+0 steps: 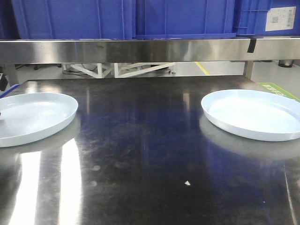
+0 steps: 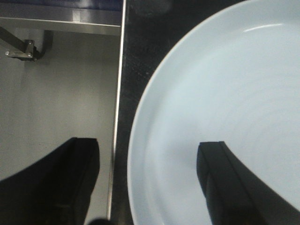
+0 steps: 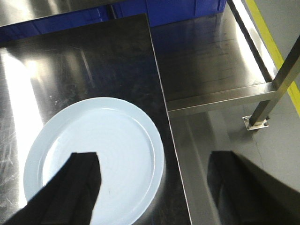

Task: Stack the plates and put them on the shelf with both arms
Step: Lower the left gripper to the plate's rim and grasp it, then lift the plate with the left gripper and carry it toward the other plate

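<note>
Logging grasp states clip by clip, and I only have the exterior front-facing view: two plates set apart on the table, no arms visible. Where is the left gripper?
Observer: The left gripper is open across the outer rim of the left plate. One finger is above the plate, the other is out beyond the table.
Reviewer: And the right one?
Observer: The right gripper is open too. It straddles the outer rim of the right plate the same way.
Reviewer: My frame crops the left plate. Does it overhang?
Observer: No. A narrow strip of table shows between its rim and the edge.
</note>
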